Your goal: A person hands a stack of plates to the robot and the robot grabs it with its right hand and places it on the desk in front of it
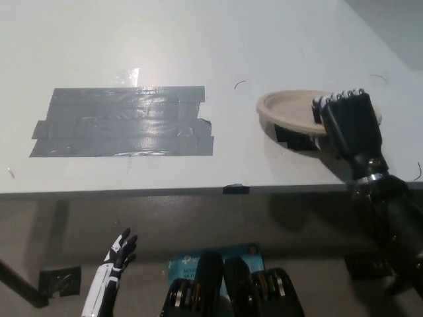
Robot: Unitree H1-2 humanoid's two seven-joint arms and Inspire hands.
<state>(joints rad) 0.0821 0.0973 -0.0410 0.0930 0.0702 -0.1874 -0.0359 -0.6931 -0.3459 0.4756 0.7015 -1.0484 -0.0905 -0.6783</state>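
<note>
A beige stack of plates is held tilted just over the black tape square on the right of the white desk. My black right hand grips its right rim, fingers curled over the top edge. The plates' right side is hidden behind the hand. I cannot tell whether the stack touches the desk. My white left hand hangs below the desk's front edge at the lower left, fingers spread and empty.
A large patch of grey tape covers the desk's left middle. A small black tab sits on the front edge. Below the desk lie the floor, a blue object and a black bracket.
</note>
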